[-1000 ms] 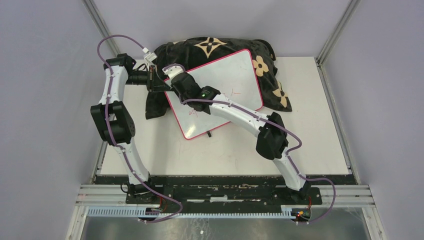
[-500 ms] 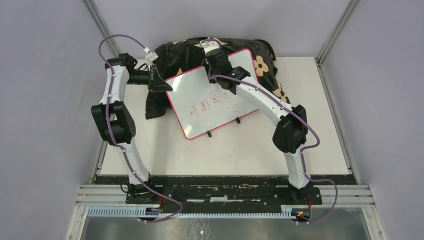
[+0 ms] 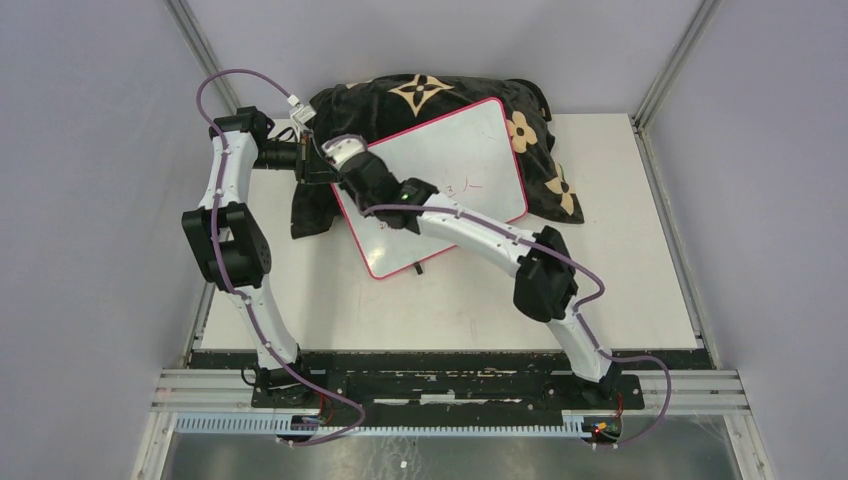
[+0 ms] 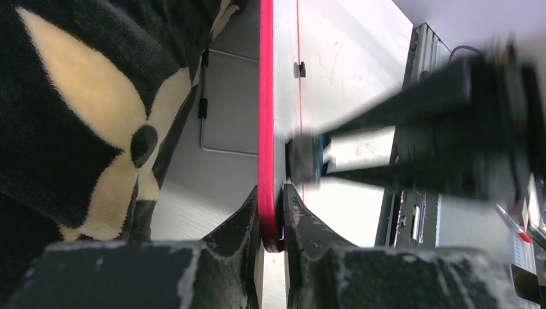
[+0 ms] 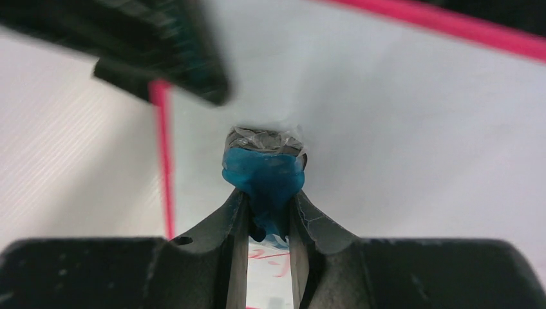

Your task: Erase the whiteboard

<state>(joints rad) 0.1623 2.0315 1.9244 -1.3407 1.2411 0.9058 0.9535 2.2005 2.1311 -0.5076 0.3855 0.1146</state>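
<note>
- Right tool (image 5: 264, 206): fingers clamped on a small blue eraser (image 5: 264, 177), whose grey pad end is pressed against the white face of the whiteboard (image 5: 386, 129), near its left pink-red frame edge
- Left tool (image 4: 272, 199): fingers closed on the pink-red frame of the whiteboard (image 4: 341, 51), pinching its edge; the eraser (image 4: 310, 158) shows blurred just beside this grip
- In the overhead view both tools meet at the board's far-left corner
- Whiteboard (image 3: 450, 170): mid-counter and turned at an angle, its far part raised clear of a black floral cushion (image 3: 420, 95), its near edge on the counter (image 3: 450, 300)
- Faint red marks (image 3: 465, 186) show right of the right arm
</note>
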